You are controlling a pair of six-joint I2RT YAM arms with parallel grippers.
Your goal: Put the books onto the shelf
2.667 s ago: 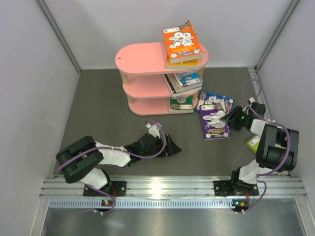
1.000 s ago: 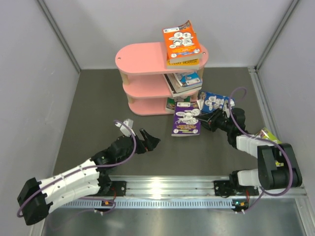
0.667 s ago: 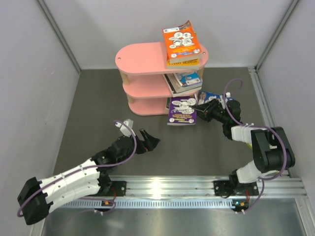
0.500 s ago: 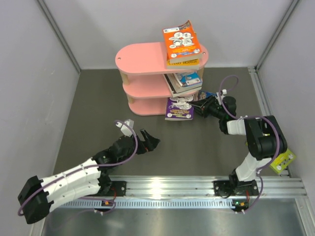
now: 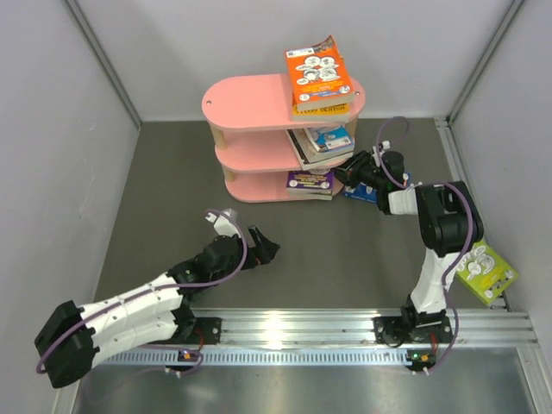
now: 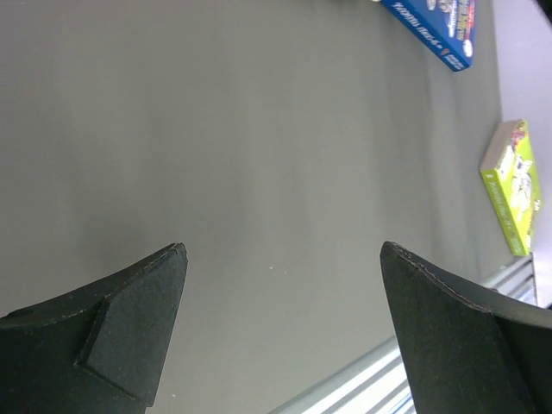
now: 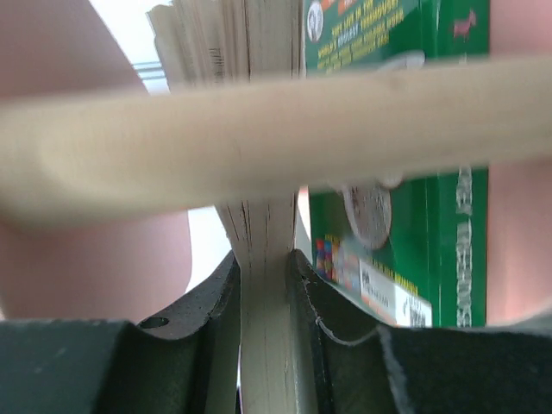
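Right hand [image 5: 348, 176]: clamped on the purple book [image 5: 310, 181] by its page edge.
Purple book: flat in the bottom tier of the pink shelf [image 5: 250, 102], against a green book [image 7: 397, 216].
Left hand [image 5: 255, 247]: fingers wide apart, holding nothing, low over the tabletop [image 5: 172, 172].
Loose: blue book [image 5: 359, 192] beside the shelf, lime book [image 5: 487, 272] by the right wall.

A blurred wooden support [image 7: 259, 129] masks much of the green book [image 7: 431, 246]; the blue book [image 6: 435, 26] (one o'clock in the left wrist view) is cropped by the top edge.
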